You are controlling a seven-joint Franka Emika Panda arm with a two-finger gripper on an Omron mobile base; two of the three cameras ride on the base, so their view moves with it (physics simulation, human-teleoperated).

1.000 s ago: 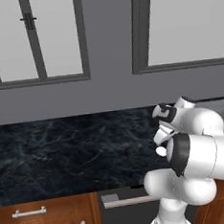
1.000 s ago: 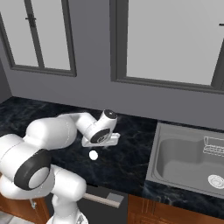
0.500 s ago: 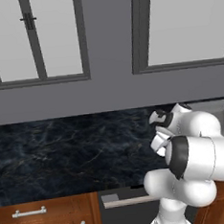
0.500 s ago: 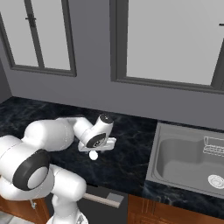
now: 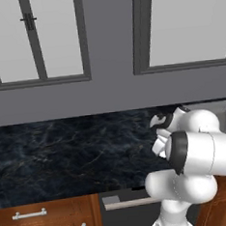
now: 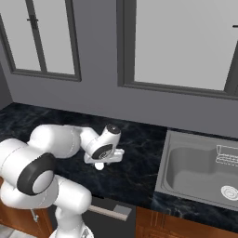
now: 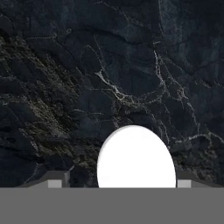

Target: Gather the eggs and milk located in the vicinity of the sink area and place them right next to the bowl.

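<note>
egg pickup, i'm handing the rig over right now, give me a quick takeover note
End effector: low over the dark counter, an egg between its fingertips; whether they grip it cannot be told.
Things: that egg lies on the counter left of the sink. The sink basin holds a wire rack.
Done: nothing delivered.
Left: secure this egg, carry it to the bowl, then fetch the other eggs and the milk.

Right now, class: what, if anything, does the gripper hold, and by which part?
It cannot be told. An egg lies between the gripper's finger tips on the dark counter, but contact isn't visible.
</note>
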